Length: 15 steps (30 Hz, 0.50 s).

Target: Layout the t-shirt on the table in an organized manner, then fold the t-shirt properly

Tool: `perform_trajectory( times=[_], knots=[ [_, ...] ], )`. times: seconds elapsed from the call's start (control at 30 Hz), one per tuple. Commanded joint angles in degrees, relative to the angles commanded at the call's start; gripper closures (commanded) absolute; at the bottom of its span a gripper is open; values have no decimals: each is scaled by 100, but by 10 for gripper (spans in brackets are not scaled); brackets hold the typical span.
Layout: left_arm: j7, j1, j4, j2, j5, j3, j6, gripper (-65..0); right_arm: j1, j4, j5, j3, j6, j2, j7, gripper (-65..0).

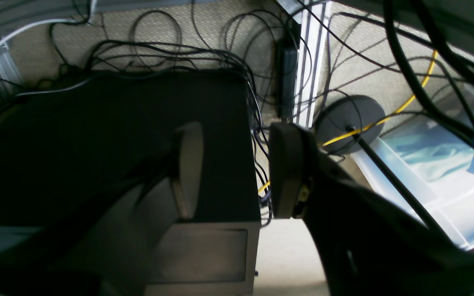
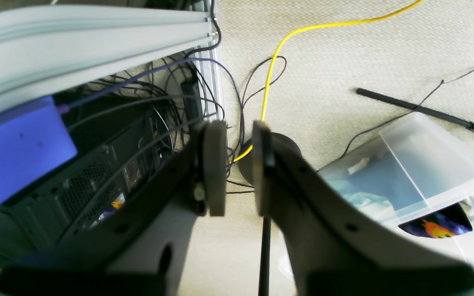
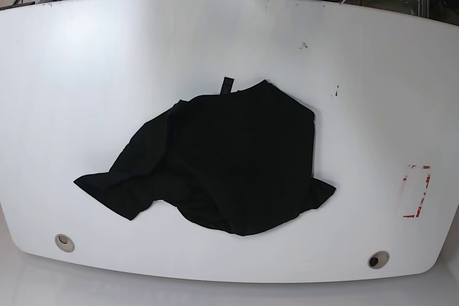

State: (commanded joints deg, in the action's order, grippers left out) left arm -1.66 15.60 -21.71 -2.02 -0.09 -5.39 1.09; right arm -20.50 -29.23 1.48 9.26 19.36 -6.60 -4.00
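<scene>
A: Report the garment position.

B: The t-shirt (image 3: 226, 163) lies crumpled near the middle of the worktop (image 3: 86, 62), with its neck tag (image 3: 227, 85) pointing to the far edge. One part trails toward the base view's lower left, and folds overlap there. It has not been laid out.

A: Report the pincer states.

B: Only the gripper tips of both arms appear in the base view, at the top edge. The left pincer (image 1: 237, 168) is wide, with nothing between its pads. The right pincer (image 2: 239, 168) is narrow but not closed, and also empty. Both wrist cameras show floor, cables (image 1: 171, 53) and a clear storage bin (image 2: 418, 164), not the worktop.

A: List the hazards.

B: 1. Judged risk: pinching through stacked layers would drag the whole bundle instead of spreading one layer.
2. Black fabric hides the seams, so a hem or sleeve may be misjudged.
3. Pulling the trailing part outward could carry it over the near edge by the grommet hole (image 3: 64, 242).

A: Any legible markings?

B: None. The tag shows no readable text. The red tape rectangle (image 3: 418, 190) carries no writing.
</scene>
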Motion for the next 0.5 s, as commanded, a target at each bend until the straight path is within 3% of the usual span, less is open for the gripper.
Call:
perform_trajectory(
  times=[0.5],
  knots=[
    [130, 41, 200, 30, 22, -32, -45, -257, 182, 293, -4, -131, 100, -44, 44, -106]
  ],
)
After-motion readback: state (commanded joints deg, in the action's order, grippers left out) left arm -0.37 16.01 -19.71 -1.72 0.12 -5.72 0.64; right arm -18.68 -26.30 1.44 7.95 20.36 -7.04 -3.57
